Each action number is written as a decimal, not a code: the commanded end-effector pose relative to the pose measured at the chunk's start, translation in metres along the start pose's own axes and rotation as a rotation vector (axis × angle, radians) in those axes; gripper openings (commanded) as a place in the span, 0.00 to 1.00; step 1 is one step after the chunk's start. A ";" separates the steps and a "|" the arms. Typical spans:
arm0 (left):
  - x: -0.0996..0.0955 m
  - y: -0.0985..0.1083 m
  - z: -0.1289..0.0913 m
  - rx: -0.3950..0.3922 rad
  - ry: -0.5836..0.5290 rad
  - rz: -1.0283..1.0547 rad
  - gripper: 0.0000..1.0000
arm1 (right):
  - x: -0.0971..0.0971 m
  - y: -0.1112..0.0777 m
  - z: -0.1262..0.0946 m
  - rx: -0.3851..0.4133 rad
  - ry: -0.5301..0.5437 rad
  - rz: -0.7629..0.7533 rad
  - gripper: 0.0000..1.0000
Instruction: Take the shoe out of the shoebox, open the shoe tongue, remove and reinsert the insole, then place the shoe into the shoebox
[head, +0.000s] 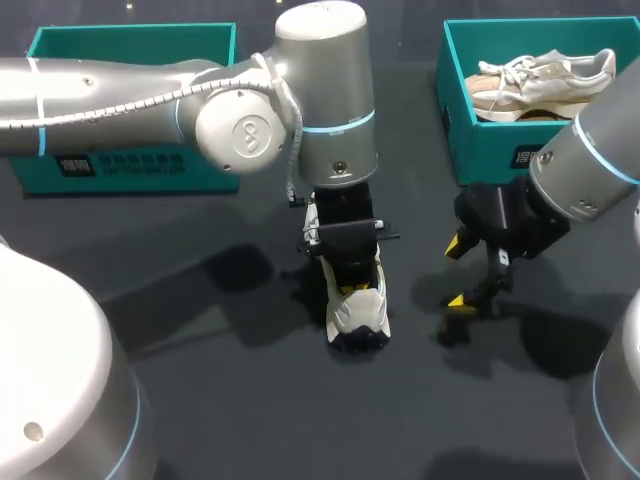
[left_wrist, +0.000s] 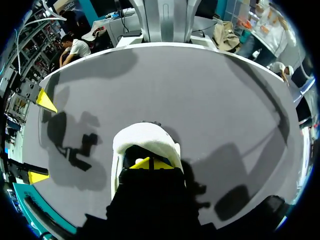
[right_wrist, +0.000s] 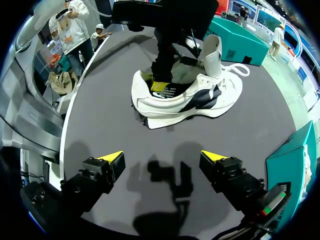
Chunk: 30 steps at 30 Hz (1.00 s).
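A white and black shoe (head: 357, 310) stands on the dark table, heel toward the front edge. My left gripper (head: 350, 283) reaches down into its opening, yellow tips pressed together and shut; nothing shows between them. The left wrist view has those fingertips (left_wrist: 150, 163) inside the shoe's white collar (left_wrist: 145, 139). From the right wrist view the shoe (right_wrist: 200, 97) lies side-on with its tongue (right_wrist: 212, 50) raised and the left gripper (right_wrist: 161, 86) inside. My right gripper (right_wrist: 162, 157) hangs open beside the shoe (head: 458, 272), holding nothing. A teal shoebox (head: 455, 120) sits at the back right.
A second, beige shoe (head: 540, 85) lies in the right shoebox. Another teal box (head: 130, 165) stands at the back left, partly behind my left arm. Bare dark table lies in front of the shoe and between the two grippers.
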<state>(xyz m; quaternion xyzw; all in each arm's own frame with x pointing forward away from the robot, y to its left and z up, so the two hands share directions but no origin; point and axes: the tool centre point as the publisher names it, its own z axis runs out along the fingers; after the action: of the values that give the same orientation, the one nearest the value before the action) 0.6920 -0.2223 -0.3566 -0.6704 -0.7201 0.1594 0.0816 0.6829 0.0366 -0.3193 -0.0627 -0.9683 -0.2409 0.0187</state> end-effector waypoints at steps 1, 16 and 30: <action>-0.002 0.001 0.007 -0.012 -0.001 -0.005 0.00 | 0.002 0.000 0.001 0.001 -0.003 0.000 1.00; 0.003 0.000 -0.002 -0.034 0.056 0.024 0.00 | 0.002 0.000 0.001 0.001 -0.003 0.000 1.00; 0.007 0.022 0.046 -0.107 0.031 -0.021 0.00 | 0.002 0.000 0.001 0.001 -0.003 0.000 1.00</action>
<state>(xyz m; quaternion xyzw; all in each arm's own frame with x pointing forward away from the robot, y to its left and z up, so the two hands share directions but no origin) 0.6986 -0.2203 -0.3943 -0.6707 -0.7298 0.1157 0.0645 0.6829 0.0366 -0.3193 -0.0627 -0.9683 -0.2409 0.0187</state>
